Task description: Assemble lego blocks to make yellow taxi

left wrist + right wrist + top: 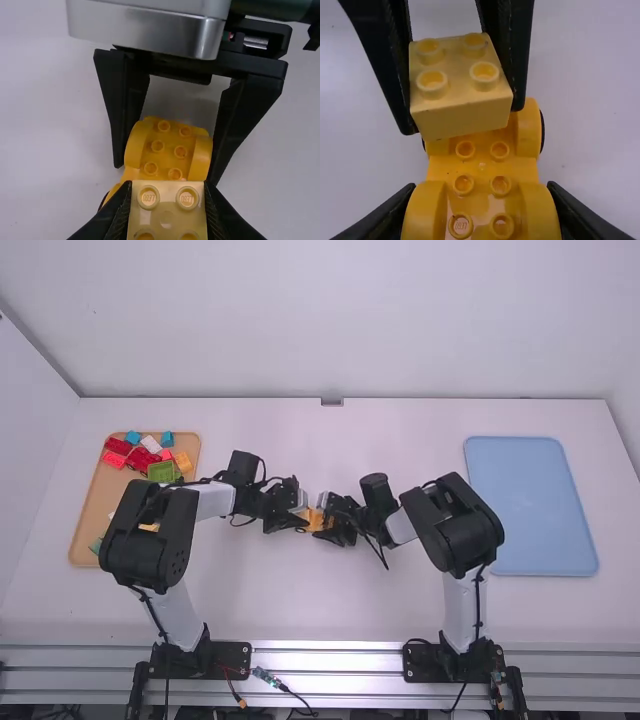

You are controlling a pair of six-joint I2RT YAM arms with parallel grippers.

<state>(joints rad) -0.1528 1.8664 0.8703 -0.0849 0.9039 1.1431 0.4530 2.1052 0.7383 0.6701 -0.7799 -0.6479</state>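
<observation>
Pale yellow block [167, 217] sits nearest my left wrist camera, pinched by the left gripper [167, 196], studs up; the right gripper [481, 200] grips the yellow car base [482, 172] by its sides. Both are mid-table [300, 610], between the brick tray [88, 525] and blue tray [530, 505]. I judge this as stacking the body: square block to base studs, then press. Contact I can't confirm. Fingertips crowd the base's raised sides, so I'd creep; there's open table toward the bases.
</observation>
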